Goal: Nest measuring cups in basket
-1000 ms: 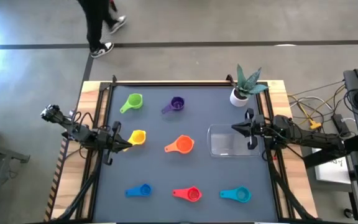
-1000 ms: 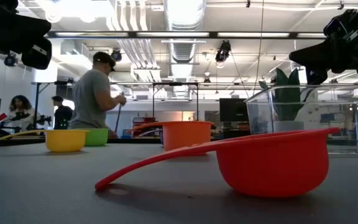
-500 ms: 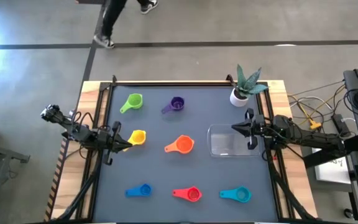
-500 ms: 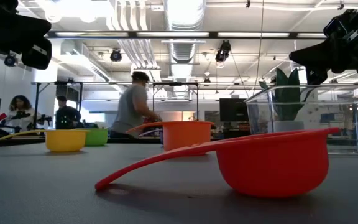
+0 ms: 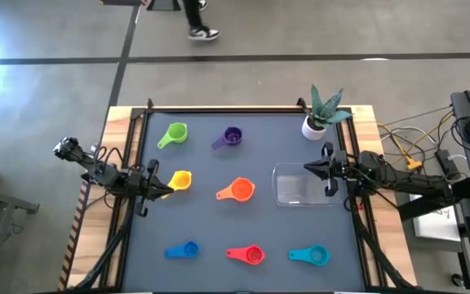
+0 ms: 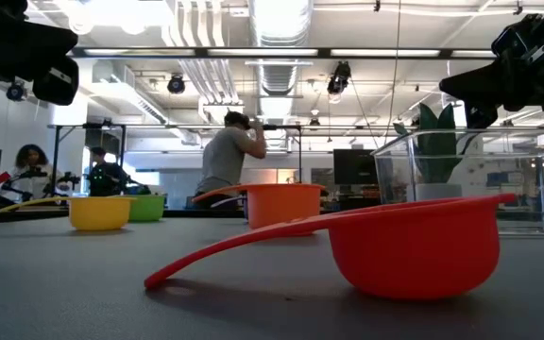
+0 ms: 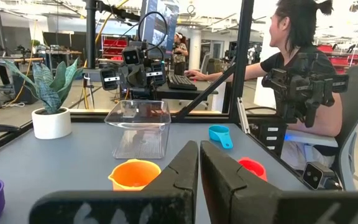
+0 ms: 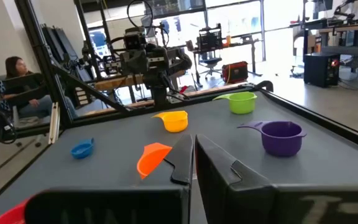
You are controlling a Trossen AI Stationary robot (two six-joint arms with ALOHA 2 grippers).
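Both end effectors pressed together, empty: left end effector [image 5: 168,186] at 9 o'clock, right end effector [image 5: 310,168] at 3. Basket [image 5: 303,186] empty.

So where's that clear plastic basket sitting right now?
From above, the basket sits empty on the right side of the table, just under the right gripper. The orange cup lies to its left, with the potted plant behind it toward the far edge.

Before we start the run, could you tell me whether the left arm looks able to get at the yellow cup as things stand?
Probably yes. The left gripper, shut, hovers right beside the yellow cup, with only bare mat around it and nothing between them; it would need to open first.
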